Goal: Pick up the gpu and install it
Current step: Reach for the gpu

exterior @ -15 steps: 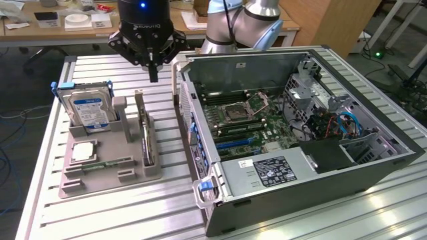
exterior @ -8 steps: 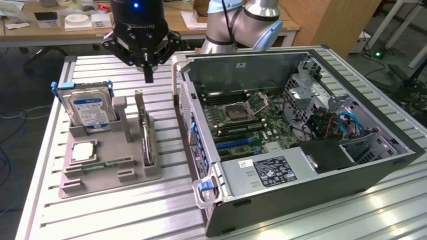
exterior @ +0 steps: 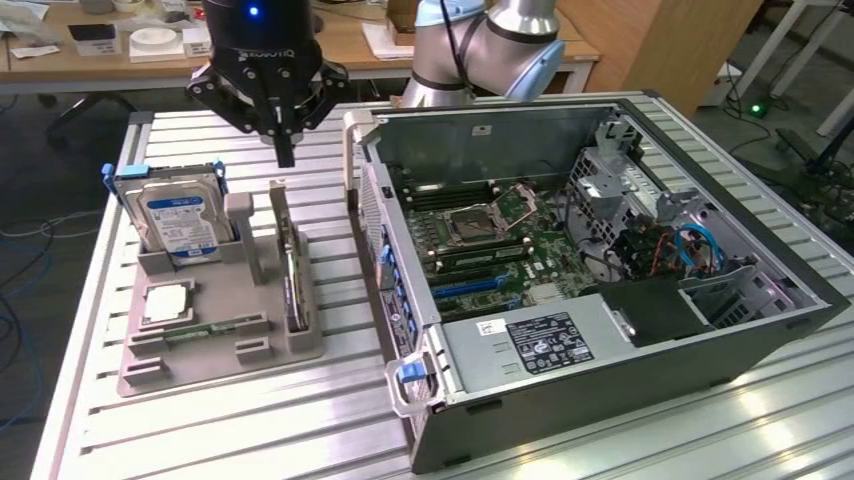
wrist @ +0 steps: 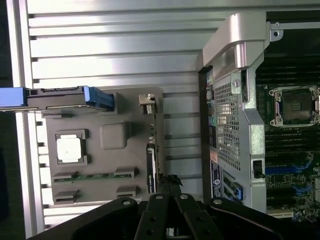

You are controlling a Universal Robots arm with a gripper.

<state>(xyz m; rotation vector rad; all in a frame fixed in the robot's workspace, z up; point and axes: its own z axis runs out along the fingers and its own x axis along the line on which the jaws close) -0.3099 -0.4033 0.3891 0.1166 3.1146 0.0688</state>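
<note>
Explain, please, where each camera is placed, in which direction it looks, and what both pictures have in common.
Exterior view: off the arm, raised, looking down at a slant on the grey holder and the computer case; the arm and the shut end effector show.
Wrist view: on the wrist, looking straight down past the end effector at the holder with the gpu.
Shared: holder, gpu, hard drive, case, end effector.
</note>
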